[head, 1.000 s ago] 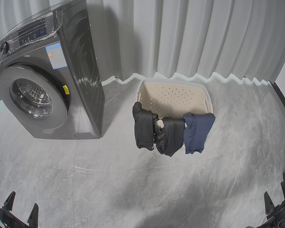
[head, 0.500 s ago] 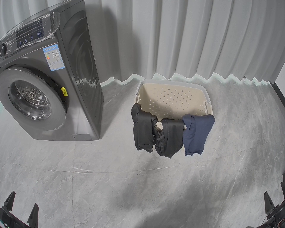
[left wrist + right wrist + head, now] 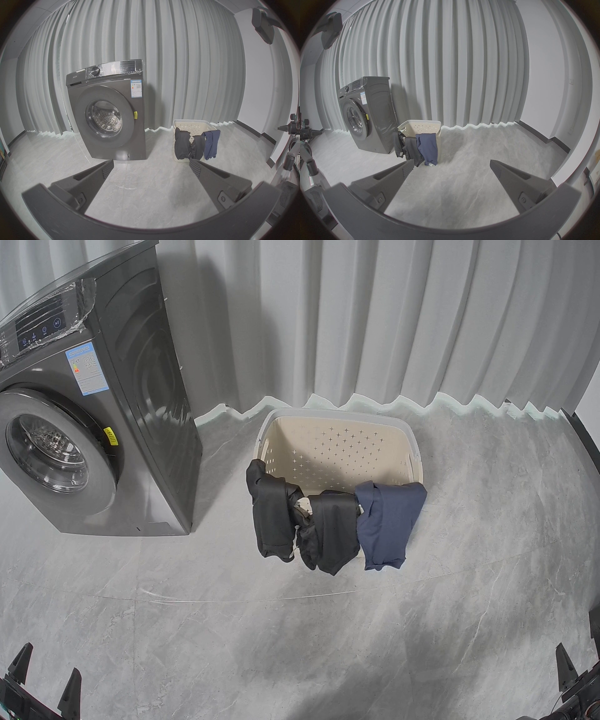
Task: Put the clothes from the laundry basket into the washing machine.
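Three clothes hang over the near rim of the laundry basket (image 3: 337, 415): a black garment (image 3: 272, 515), a dark grey garment (image 3: 334, 530) touching it, and a navy garment (image 3: 387, 521). The basket stands on the floor (image 3: 312, 627), near the washing machine (image 3: 144, 384) to my left, whose door (image 3: 50, 455) looks shut. My left hand (image 3: 150, 162) and right hand (image 3: 451, 162) are both spread wide and empty, well apart from the clothes. My worry is that one pull could tip the basket, because the fabric drapes over its edge.

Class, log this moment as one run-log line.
left gripper open | right gripper open | clothes draped over laundry basket rim | washing machine door shut
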Motion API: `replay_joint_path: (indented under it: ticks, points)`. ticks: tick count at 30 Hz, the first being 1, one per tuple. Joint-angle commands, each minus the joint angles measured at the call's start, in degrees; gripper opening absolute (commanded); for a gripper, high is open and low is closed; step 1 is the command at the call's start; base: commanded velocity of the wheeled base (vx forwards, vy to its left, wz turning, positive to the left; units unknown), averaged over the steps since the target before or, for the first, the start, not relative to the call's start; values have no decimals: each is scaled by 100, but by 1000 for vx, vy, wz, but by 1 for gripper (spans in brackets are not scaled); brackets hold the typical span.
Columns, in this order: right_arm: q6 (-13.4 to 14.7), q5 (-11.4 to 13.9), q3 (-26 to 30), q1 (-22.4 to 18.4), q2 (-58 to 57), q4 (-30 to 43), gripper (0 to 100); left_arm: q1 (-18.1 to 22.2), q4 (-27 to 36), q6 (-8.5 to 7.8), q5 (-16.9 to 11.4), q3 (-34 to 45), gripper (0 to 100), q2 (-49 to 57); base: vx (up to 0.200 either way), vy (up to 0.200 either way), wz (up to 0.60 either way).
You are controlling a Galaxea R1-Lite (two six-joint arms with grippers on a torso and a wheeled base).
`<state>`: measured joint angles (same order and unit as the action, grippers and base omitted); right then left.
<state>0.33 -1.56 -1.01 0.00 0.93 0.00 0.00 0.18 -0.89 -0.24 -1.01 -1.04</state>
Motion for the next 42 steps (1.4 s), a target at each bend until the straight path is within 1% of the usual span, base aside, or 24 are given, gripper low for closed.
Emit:
replay_joint_path:
  ticks: [1, 17, 26, 38, 42]
  points:
    - [2, -2, 101, 9, -31, 0, 100, 0, -1, 1, -2, 101, 100, 68, 0, 0, 0]
    - [2, -2, 101, 9, -40, 0, 100, 0, -9, 1, -2, 101, 100, 68, 0, 0, 0]
    - [2, -2, 101, 0, -40, 0, 100, 0, -9, 1, -2, 101, 100, 68, 200, 0, 0]
    - [2, -2, 101, 9, -40, 0, 100, 0, -9, 1, -2, 101, 100, 68, 0, 0, 0]
    - [2, -2, 101, 9, -40, 0, 100, 0, -1, 1, -2, 101, 100, 68, 200, 0, 0]
